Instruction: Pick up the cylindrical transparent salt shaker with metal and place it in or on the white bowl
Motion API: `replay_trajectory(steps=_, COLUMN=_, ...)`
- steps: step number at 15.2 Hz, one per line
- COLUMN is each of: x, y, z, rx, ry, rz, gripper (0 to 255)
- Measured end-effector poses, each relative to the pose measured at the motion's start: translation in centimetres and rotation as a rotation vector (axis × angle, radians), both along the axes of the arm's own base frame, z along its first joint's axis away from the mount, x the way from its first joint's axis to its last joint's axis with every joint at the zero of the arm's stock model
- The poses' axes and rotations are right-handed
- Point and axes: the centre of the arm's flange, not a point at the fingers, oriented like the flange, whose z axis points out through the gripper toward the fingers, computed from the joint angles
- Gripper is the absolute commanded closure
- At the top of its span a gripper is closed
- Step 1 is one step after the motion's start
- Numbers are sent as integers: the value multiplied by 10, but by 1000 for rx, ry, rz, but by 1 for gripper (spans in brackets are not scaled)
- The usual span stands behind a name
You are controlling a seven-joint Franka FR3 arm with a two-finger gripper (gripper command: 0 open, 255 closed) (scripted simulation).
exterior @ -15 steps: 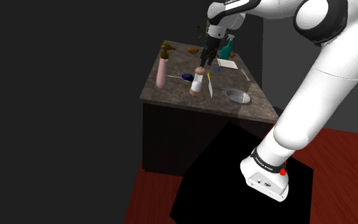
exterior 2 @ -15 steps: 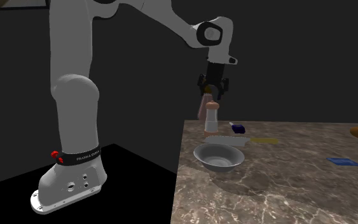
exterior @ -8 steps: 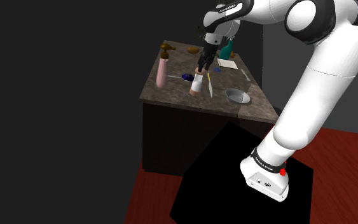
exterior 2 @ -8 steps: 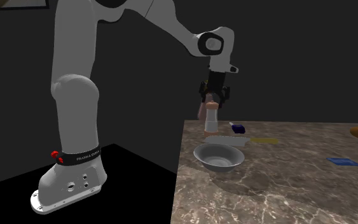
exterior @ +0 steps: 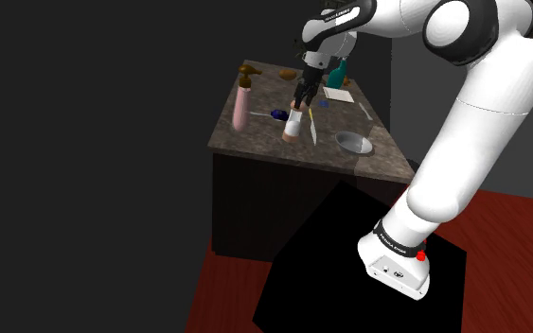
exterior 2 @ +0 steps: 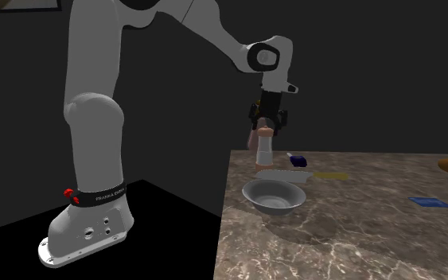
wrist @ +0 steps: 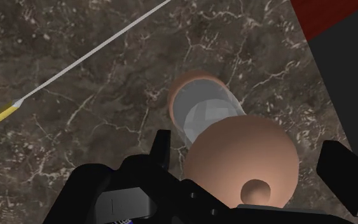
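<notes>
Black gripper [wrist: 250,149] straddles the salt shaker [wrist: 206,111], seemingly not touching.

The dark marbled table [exterior: 262,140] carries a grey bowl [exterior: 353,143] near its edge. A yellow-handled knife [exterior 2: 284,176] lies just behind the bowl, the upright salt shaker [exterior 2: 263,155] stands beyond that, and a pink pump bottle [exterior: 242,102] farther off.

Upright clear shaker [exterior 2: 263,153], coppery cap, stands near grey bowl [exterior 2: 254,193].

One shaker [exterior: 293,126] — one bowl [exterior: 353,144]
</notes>
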Motion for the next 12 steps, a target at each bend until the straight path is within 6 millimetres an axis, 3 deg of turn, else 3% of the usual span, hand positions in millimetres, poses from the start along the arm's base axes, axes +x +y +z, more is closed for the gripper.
replay_trajectory(steps=12, x=0, y=0, z=6, rx=0, ry=0, rz=0, gripper=255)
